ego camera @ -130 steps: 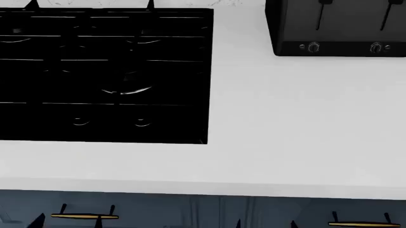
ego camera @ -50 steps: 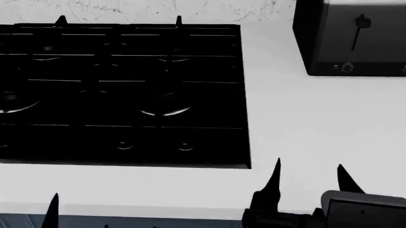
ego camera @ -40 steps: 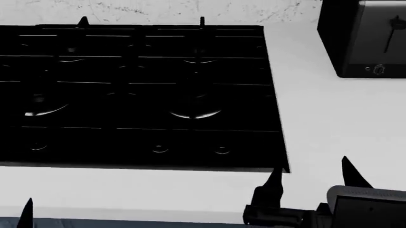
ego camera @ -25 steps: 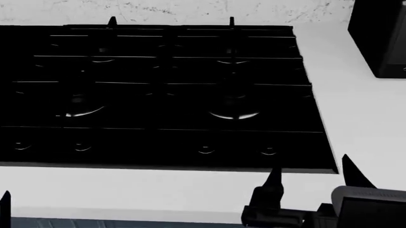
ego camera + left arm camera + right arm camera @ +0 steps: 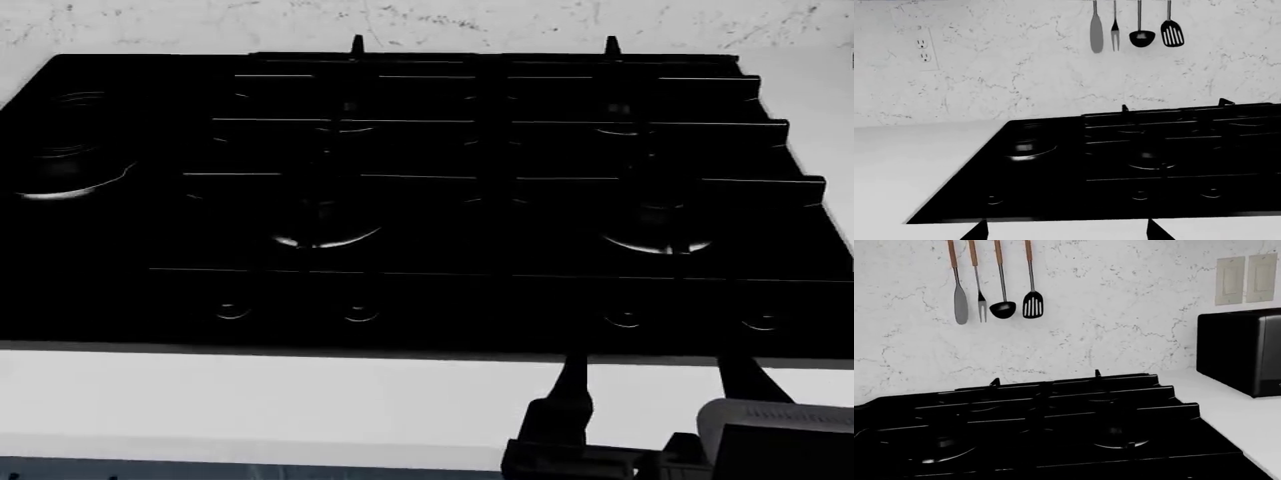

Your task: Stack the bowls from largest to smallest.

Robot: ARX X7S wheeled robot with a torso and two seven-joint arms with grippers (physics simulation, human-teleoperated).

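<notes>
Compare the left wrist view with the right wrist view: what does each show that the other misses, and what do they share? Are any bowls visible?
Only the left wrist view shows the wall outlet, the bare counter beside the cooktop's far side from the toaster, and the left gripper, its two finger tips apart.

Only the right wrist view shows the black toaster and the light switches above it.

Both show the black cooktop, the marble backsplash and the hanging utensils. No bowls appear in either.
</notes>
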